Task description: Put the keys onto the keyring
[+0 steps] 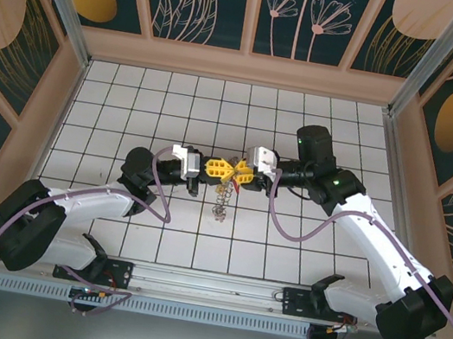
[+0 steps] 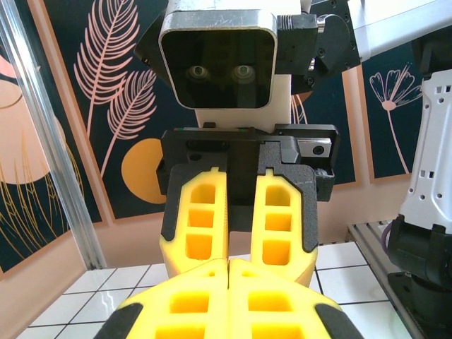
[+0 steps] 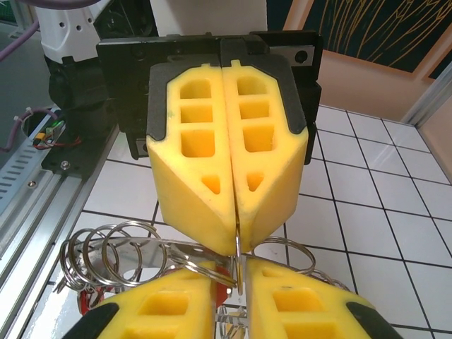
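The left gripper (image 3: 236, 240) has its yellow jaws closed on the wire of the grey metal keyring with small silvery loops (image 3: 113, 251), held above the middle of the white tiled desk (image 1: 132, 109). The right gripper (image 3: 240, 286) meets it tip to tip, jaws narrowly apart around the same wire.

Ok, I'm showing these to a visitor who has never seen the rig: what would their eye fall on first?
First, the two bright yellow grippers meeting tip to tip above the middle of the white tiled table: the left gripper and the right gripper. Next, the silvery keyring dangling just below them, its wire loops fanning out in the right wrist view.
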